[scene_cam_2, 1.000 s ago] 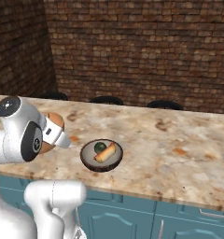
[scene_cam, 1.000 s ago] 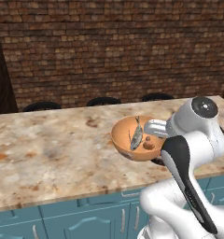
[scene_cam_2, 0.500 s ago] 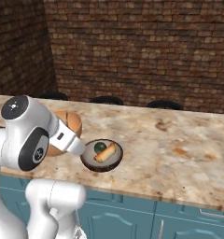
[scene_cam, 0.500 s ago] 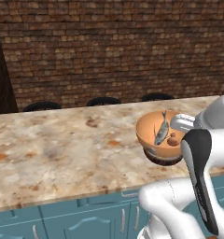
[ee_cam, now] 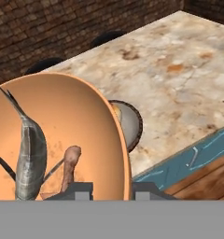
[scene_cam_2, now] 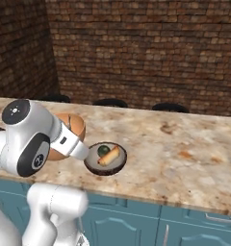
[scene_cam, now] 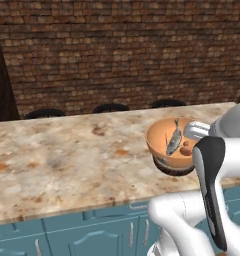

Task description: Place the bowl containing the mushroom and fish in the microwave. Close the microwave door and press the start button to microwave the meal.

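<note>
Shifted since the earlier frames: bowl [scene_cam: 173,144] and the arm carrying it, from mid-counter rightward in the left base view, until the bowl now hangs beside the dark bowl [scene_cam_2: 106,158]; in the right base view the orange bowl has moved right toward the dark bowl, partly hidden behind the arm's white wrist. Unchanged: dark bowl, counter [scene_cam: 67,160], brick wall.

Item 1, bowl: round, orange-tan, held tilted and clear of the counter, to one side of and partly hiding the dark bowl (whose rim peeks out beneath it in the left base view and beside it in the hand view).

Item 2, fish [scene_cam: 174,141]: slim, grey-silver, lying lengthwise against the bowl's inner wall, tail toward the far rim.

Item 3, mushroom [ee_cam: 70,166]: small, brown, on the bowl's floor just beside the fish.

Item 4, gripper [ee_cam: 112,190]: fingers clamped on the bowl's near rim, one tip [ee_cam: 78,190] inside the bowl and the other outside, with the rim edge between them.

Item 5, dark bowl: smaller, brown, resting on the counter near its front edge, holding a green piece and a red-orange hot dog [scene_cam_2: 109,155].

Item 6, counter: mottled beige stone over teal cabinet doors [scene_cam: 92,237]; three dark chair backs stand beyond its far edge, against the brick wall [scene_cam: 117,50].
</note>
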